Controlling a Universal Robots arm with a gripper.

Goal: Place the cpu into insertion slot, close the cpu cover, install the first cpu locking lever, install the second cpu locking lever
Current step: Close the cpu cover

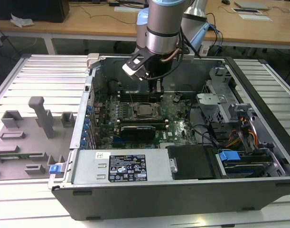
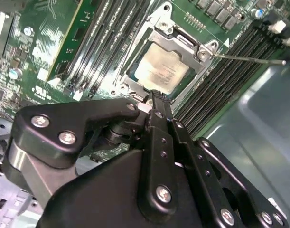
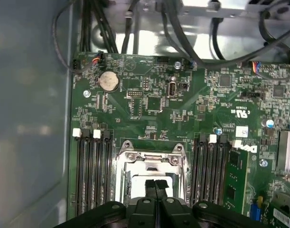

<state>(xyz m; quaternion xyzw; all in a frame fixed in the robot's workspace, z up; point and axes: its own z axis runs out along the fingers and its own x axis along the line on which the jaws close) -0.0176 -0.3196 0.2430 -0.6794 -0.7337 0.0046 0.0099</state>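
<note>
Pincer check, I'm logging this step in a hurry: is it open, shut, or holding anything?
Pincer: shut, fingertips together with nothing between them, poised just over the cpu.

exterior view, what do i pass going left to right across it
grey tower → blue tab → cpu → black box → blue plug

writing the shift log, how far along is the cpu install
The cpu is seated and the cpu cover looks closed over it. The shut fingers sit near the cover's edge, gripping nothing. One locking lever sticks out unlatched, so latching is left.
</note>
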